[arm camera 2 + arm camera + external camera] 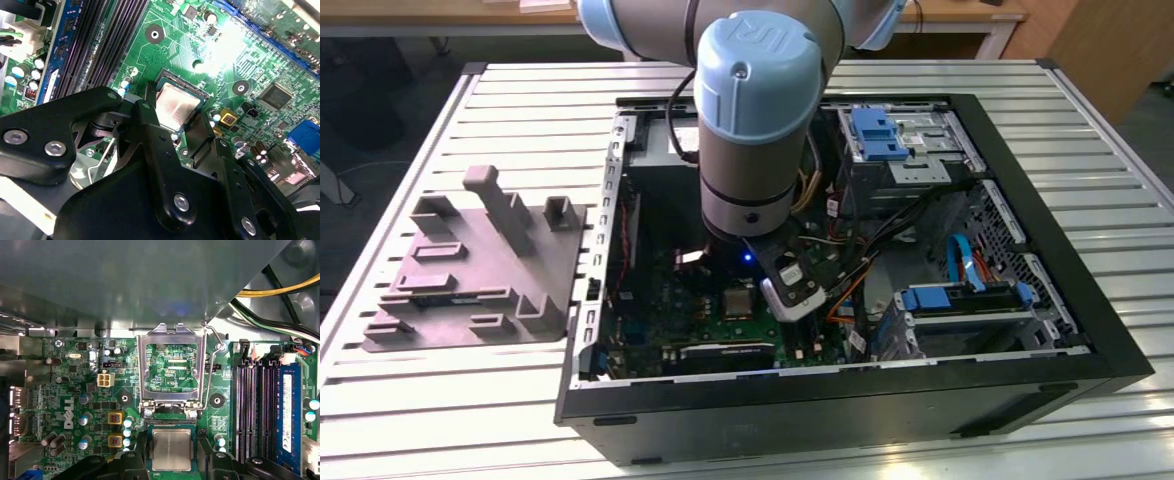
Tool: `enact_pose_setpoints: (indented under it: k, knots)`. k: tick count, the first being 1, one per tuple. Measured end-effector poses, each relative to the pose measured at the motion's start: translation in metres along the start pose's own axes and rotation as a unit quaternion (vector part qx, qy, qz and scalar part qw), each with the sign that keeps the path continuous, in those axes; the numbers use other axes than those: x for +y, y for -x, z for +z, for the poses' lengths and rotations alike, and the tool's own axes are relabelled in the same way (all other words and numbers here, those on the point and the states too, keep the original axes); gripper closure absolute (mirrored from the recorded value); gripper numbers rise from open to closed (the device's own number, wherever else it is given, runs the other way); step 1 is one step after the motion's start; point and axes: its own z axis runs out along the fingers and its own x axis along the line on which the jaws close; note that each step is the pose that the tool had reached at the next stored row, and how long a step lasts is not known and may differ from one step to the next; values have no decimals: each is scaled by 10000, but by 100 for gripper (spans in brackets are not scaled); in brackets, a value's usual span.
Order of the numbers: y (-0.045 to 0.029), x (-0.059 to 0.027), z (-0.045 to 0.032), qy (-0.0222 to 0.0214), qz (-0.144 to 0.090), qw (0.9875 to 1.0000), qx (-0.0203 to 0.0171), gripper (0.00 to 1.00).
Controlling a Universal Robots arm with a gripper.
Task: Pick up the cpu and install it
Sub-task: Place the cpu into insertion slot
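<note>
The cpu, a small square chip with a pale silver top, is held just above the motherboard socket, and in the second wrist view the cpu shows the same way. My gripper straddles it, with black fingers against two opposite edges, so it looks shut on the cpu. The socket's metal load plate stands flipped open beside it, its lever raised. In the exterior view my arm reaches down into the open computer case.
Memory slots and a blue card run beside the socket. Yellow and black cables hang near the case wall. A grey plastic fixture with upright pegs stands on the slatted table at the exterior view's left. Drive bays fill the case's other half.
</note>
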Motion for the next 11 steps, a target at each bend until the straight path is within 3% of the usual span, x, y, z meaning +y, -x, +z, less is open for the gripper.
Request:
enact_pose_setpoints:
  k: [11]
  knots:
    - [-10,0,-8,7,-1,10000,-5,53]
